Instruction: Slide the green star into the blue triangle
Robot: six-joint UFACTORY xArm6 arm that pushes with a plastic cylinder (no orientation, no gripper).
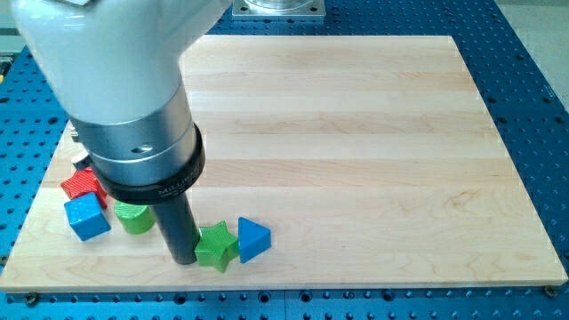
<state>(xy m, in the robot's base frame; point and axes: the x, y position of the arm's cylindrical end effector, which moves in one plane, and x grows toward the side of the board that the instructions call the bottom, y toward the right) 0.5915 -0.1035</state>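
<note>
Nearest the view's bottom edge sits the green star (216,245), close to the front lip of the wooden board (356,133) and a little left of centre. Its right side appears to touch the blue triangle (252,239), or stands just beside it; I cannot make out a gap between them. My tip (183,260) is planted at the star's left side, touching it or very nearly so, and there is no claw to report on this rig: the arm ends in a plain dark rod that neither opens nor closes and holds nothing. By my judgement the push is in its closing step, with the star already brought against its target. What remains, if anything, is a short nudge toward the view's right, kept in line with the star's centre so it does not skate past the triangle. Further left lie a green cylinder (133,216), a blue cube (86,216) and a red block (83,184) whose shape is partly hidden behind the arm. The board is pale and otherwise bare, resting on a blue perforated table (533,80) that frames it on all sides.
</note>
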